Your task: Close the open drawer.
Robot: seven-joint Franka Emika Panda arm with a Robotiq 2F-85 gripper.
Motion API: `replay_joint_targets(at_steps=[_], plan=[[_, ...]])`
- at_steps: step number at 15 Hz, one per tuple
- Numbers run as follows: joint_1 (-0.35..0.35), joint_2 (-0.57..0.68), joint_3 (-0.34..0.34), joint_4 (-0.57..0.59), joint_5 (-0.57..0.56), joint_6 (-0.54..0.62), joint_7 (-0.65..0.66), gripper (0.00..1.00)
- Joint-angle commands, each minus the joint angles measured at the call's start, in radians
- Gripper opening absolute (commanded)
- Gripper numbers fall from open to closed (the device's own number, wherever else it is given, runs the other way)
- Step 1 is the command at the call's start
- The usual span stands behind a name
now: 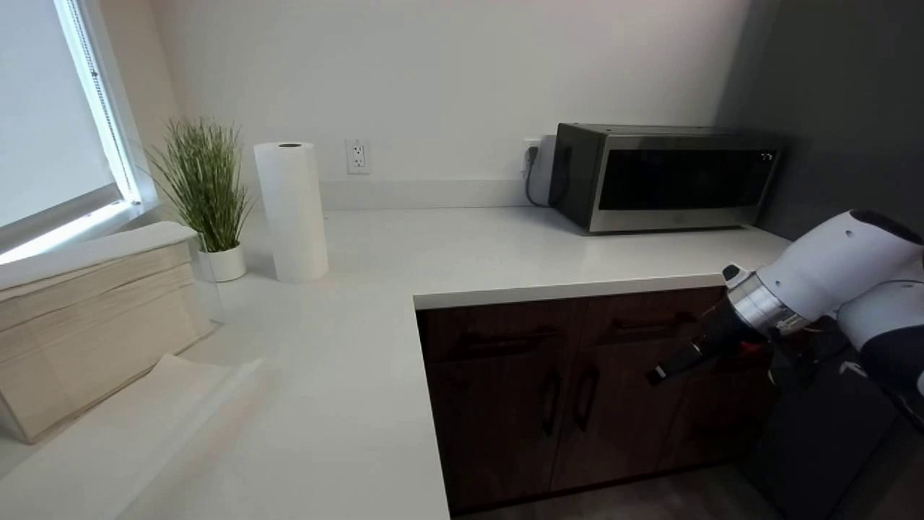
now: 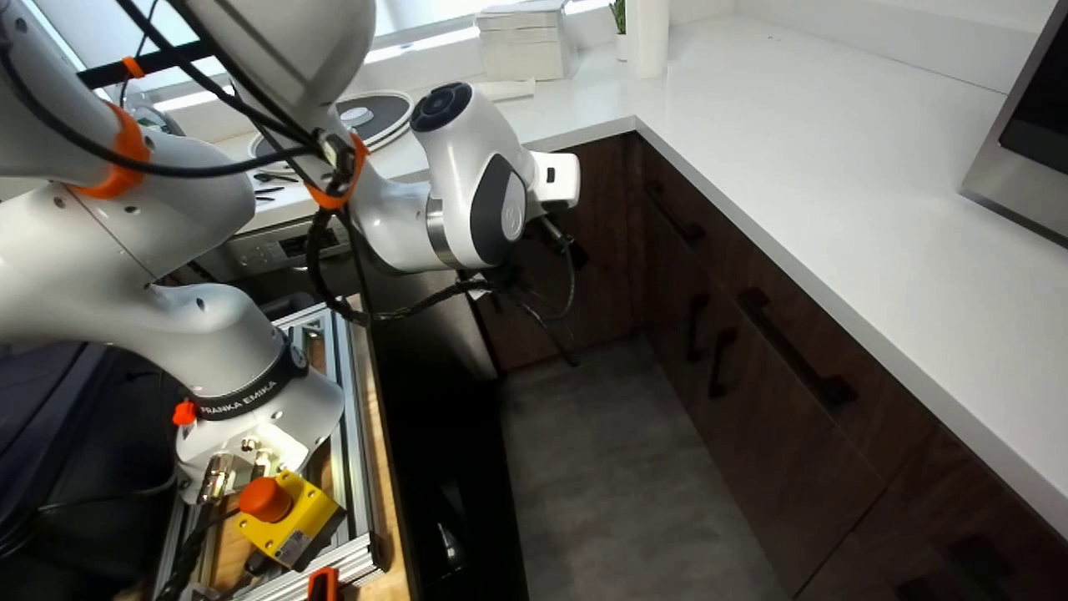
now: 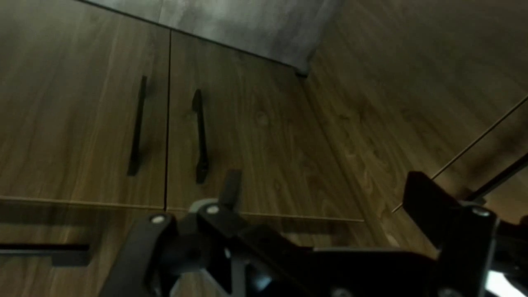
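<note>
The dark brown drawer fronts sit below the white countertop in an exterior view, a left front and a right front. The same row shows in an exterior view as a near front and a far front. They look flush; no white box interior shows, so I cannot tell which is the task's drawer. My gripper hangs before the cabinets, pointing down and left. In the wrist view my gripper has its fingers wide apart with nothing between them. A drawer front lies at the lower left there.
Cabinet doors with vertical handles stand below the drawers. The countertop edge overhangs them. A microwave, paper towel roll and plant stand on the counter. Grey floor lies between base and cabinets.
</note>
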Motion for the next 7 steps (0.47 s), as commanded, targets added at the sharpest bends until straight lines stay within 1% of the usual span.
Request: replay_joint_targets(at_steps=[1,2,7], plan=[[-0.040,0.028,0.042,-0.015,-0.016,-0.028,0.005,1.00],[-0.055,0.049,0.056,-0.022,-0.017,-0.037,0.001,1.00],[-0.049,0.049,0.047,-0.009,-0.017,-0.036,-0.004,1.00]])
